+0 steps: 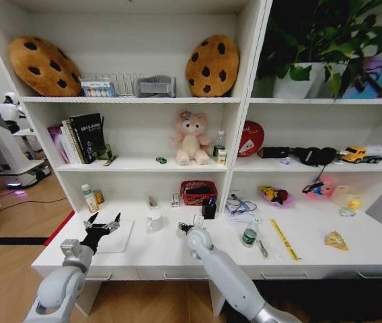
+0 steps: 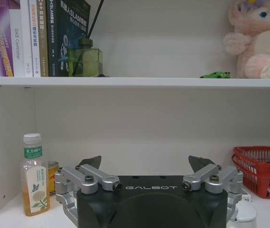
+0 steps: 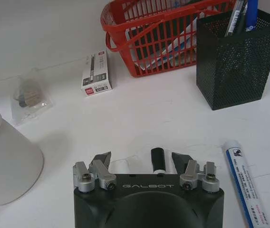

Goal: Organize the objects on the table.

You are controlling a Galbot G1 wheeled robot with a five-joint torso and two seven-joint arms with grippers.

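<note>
On the white table (image 1: 312, 252), my left gripper (image 1: 103, 225) hovers open over a flat white board (image 1: 118, 241); its open fingers (image 2: 145, 164) face the shelf wall. My right gripper (image 1: 191, 227) is low on the table beside the white cup (image 1: 154, 219). It stands open (image 3: 142, 159), and a black-tipped pen (image 3: 157, 159) lies on the table between its fingers, untouched by either. The cup (image 3: 4, 164) is close by. A green-capped bottle (image 1: 249, 235), another pen (image 1: 261, 247) and a yellow ruler (image 1: 285, 239) lie further right. The tiny green toy car (image 1: 161, 160) (image 2: 216, 75) sits on the shelf.
A red basket (image 3: 159, 33) and a black mesh pen holder (image 3: 232, 57) stand at the back of the table. A small box (image 3: 96, 73), a plastic packet (image 3: 28, 95) and a blue-and-white tube (image 3: 242, 175) lie near my right gripper. A white-capped bottle (image 2: 34, 175) stands far left.
</note>
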